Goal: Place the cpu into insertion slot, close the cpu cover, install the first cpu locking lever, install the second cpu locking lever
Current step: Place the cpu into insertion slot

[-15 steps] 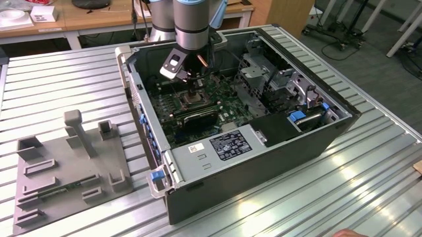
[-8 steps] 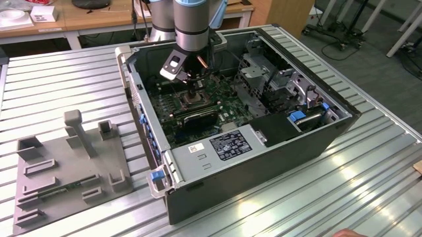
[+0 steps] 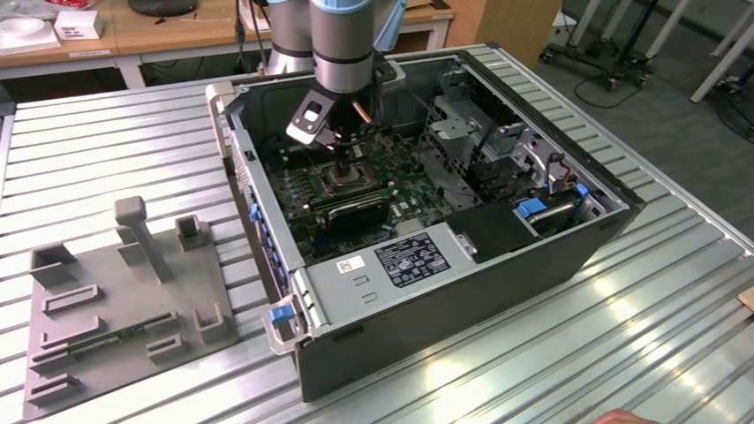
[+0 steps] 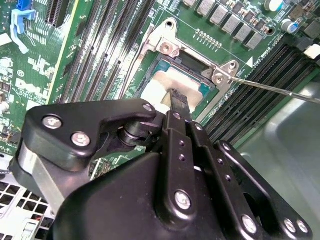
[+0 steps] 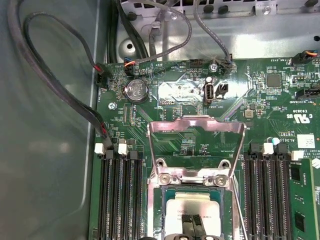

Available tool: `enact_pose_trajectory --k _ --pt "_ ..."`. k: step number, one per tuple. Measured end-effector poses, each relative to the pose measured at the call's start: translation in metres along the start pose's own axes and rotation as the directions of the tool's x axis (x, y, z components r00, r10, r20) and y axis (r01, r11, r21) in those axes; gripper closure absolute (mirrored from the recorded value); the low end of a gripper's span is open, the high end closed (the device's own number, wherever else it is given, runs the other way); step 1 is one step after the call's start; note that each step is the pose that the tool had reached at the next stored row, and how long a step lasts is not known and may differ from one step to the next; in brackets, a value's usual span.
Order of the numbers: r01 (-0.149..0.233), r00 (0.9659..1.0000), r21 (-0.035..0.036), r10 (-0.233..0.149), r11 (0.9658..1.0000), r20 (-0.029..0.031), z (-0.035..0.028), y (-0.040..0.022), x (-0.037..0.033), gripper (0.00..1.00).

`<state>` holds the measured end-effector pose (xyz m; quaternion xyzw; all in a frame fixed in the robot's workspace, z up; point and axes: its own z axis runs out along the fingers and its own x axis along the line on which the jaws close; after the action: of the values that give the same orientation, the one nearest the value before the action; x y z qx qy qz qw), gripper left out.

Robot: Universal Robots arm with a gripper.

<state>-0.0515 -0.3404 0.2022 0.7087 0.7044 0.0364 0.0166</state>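
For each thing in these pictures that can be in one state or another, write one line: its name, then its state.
cpu: seated in the insertion slot.
insertion slot: uncovered, filled.
cpu cover: open, laid back over the board.
locking lever: unlatched, sticking out sideways.
gripper: fingers shut, tips at the cpu.
computer case: side open.

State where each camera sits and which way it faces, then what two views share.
Exterior view: off the arm, raised, looking down into the open computer case; the arm and gripper show.
First wrist view: on the arm, facing the motherboard and the open cpu cover; the gripper tip shows.
Second wrist view: on the arm, looking past the gripper's black body at the insertion slot.
Shared: both wrist views show the cpu in that slot, beneath the gripper.
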Motion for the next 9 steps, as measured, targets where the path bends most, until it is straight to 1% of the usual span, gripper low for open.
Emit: enact_pose_trajectory --k 3,9 --pt "0.0 1.0 0.0006 0.0 1.0 0.0008 0.0026 -0.0003 -0.0002 0.89" --pt "-0.001 1.0 0.0 0.001 1.0 0.0001 0.003 -0.0002 -0.0001 0.89"
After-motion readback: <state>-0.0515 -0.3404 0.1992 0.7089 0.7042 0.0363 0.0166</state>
